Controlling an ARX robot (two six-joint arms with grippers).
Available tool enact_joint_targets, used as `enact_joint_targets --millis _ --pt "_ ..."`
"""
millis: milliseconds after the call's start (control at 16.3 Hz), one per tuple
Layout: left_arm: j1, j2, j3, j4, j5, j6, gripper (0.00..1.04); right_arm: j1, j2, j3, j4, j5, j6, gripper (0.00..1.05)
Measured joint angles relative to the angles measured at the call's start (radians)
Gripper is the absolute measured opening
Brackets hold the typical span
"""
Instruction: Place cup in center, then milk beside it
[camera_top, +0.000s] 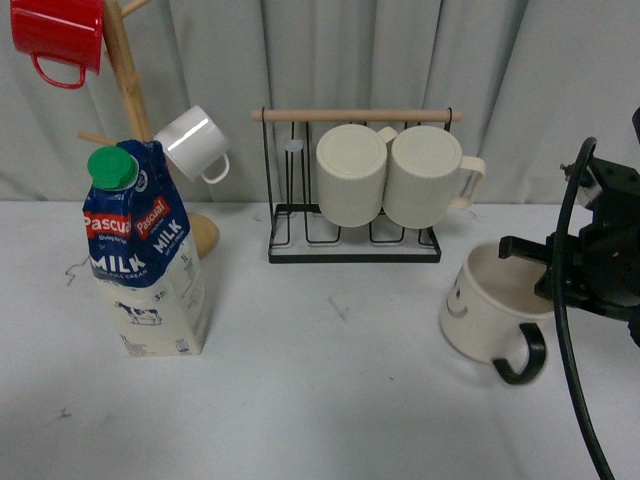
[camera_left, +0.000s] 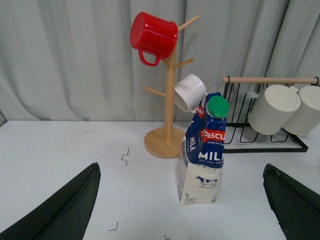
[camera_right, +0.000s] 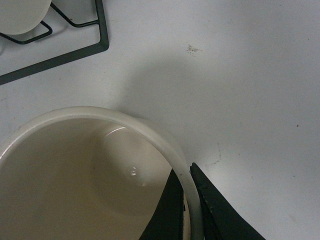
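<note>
The cup (camera_top: 485, 315), a wide cream mug with a black handle (camera_top: 522, 360) and a smiley face, is at the right of the table, tilted. My right gripper (camera_top: 545, 272) is shut on its rim. In the right wrist view the two fingers pinch the cup (camera_right: 75, 175) wall, one inside and one outside, with the gripper (camera_right: 189, 202) at the rim. The milk (camera_top: 148, 262) carton stands upright at the left, green cap on top. My left gripper (camera_left: 180, 217) is open and wide, well short of the milk (camera_left: 202, 160), with nothing between its fingers.
A wooden mug tree (camera_top: 125, 70) behind the milk carries a red mug (camera_top: 58, 35) and a small white mug (camera_top: 195, 143). A black wire rack (camera_top: 352, 250) at the back centre holds two ribbed cream mugs (camera_top: 352, 172). A grey curtain closes off the back.
</note>
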Motion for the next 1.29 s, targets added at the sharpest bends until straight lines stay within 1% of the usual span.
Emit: enact_joint_targets --millis 61,123,246,430,553,676,922,1290 --pt "0.0 0.0 0.0 0.0 0.0 0.0 0.98 0.01 -0.019 -0.009 -0.006 -0.003 0.002 0.03" --pt "0.0 0.0 0.0 0.0 0.0 0.0 0.98 0.026 -0.042 -0.018 -0.015 -0.006 0.005 0.03" --pt "0.0 0.0 0.0 0.0 0.0 0.0 0.98 0.092 -0.092 -0.019 -0.033 -0.006 0.023 0.03" --pt "0.0 0.0 0.0 0.0 0.0 0.0 0.98 0.179 -0.084 0.035 -0.102 0.017 0.044 0.03" --pt "0.0 0.0 0.0 0.0 0.0 0.0 0.98 0.205 -0.051 0.098 -0.15 0.038 0.046 0.03" --pt "0.0 0.0 0.0 0.0 0.0 0.0 0.98 0.218 -0.037 0.128 -0.204 0.056 0.044 0.03" --pt "0.0 0.0 0.0 0.0 0.0 0.0 0.98 0.232 0.018 0.185 -0.247 0.073 0.013 0.03" --pt "0.0 0.0 0.0 0.0 0.0 0.0 0.98 0.231 0.096 0.259 -0.263 0.089 -0.012 0.03"
